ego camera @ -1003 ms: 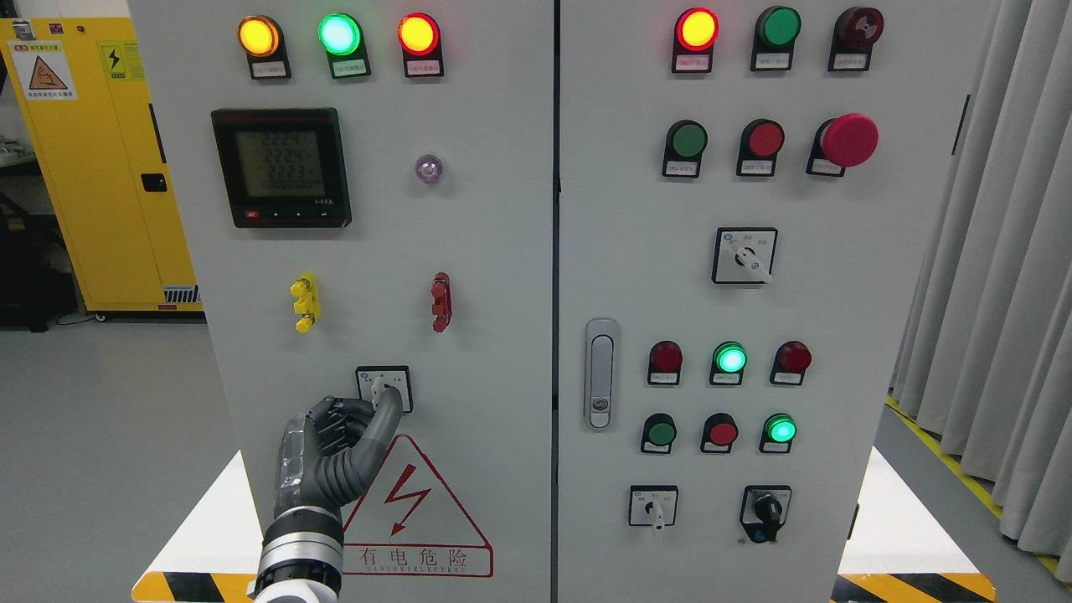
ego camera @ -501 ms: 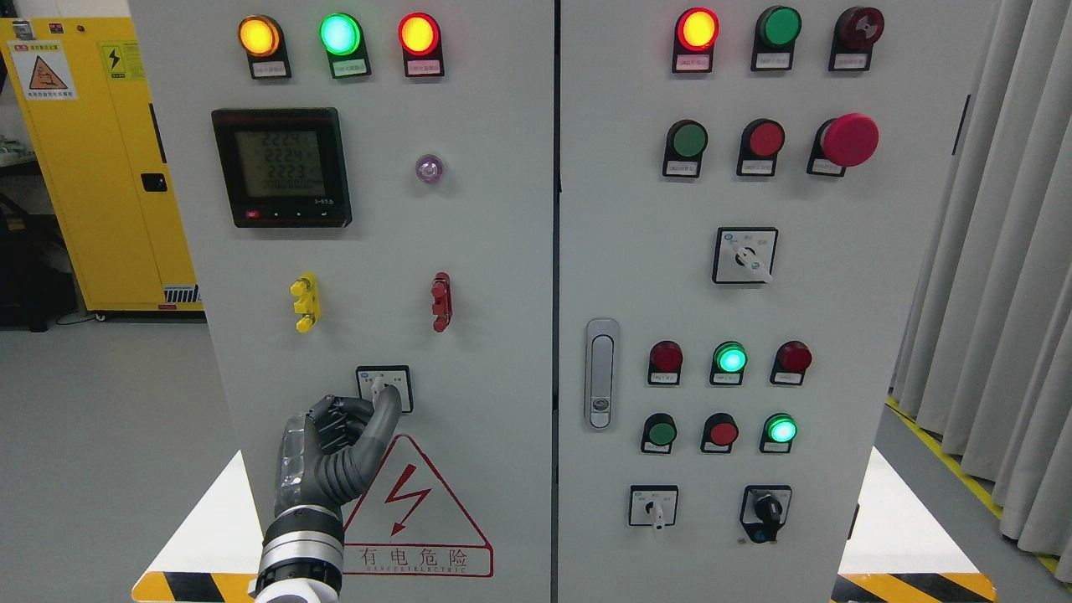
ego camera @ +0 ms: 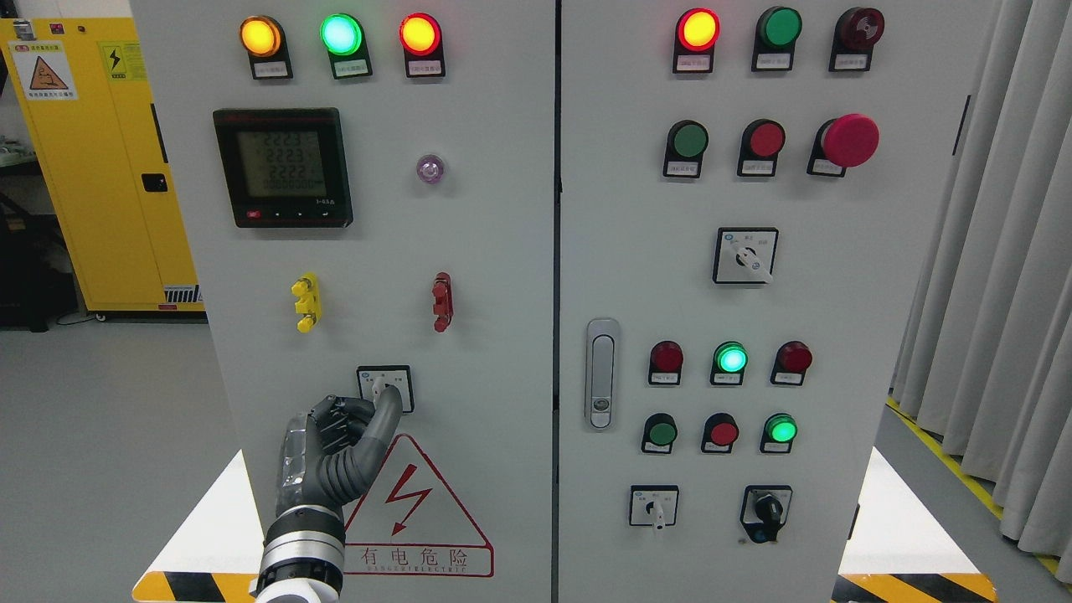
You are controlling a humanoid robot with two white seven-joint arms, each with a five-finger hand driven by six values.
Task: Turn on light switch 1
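Note:
On the left cabinet door, a small rotary selector switch (ego camera: 383,387) with a white knob sits in a black-framed plate, just above the red lightning warning triangle (ego camera: 416,511). My left hand (ego camera: 373,409) reaches up from the bottom edge. Its index finger (ego camera: 388,412) lies against the knob's right side and its thumb presses in from the left, so the hand pinches the lower end of the knob. The other fingers are curled below. The knob points roughly straight up. My right arm does not show.
Above the switch are a yellow terminal (ego camera: 306,302), a red terminal (ego camera: 440,301), a digital meter (ego camera: 282,167) and three lit lamps. The right door (ego camera: 837,276) carries buttons, lamps, selector switches and a latch handle (ego camera: 600,373). A yellow cabinet (ego camera: 92,159) stands behind on the left, curtains (ego camera: 997,276) on the right.
The left hand has stayed on the switch knob with no visible turn. Only the meter's digits differ.

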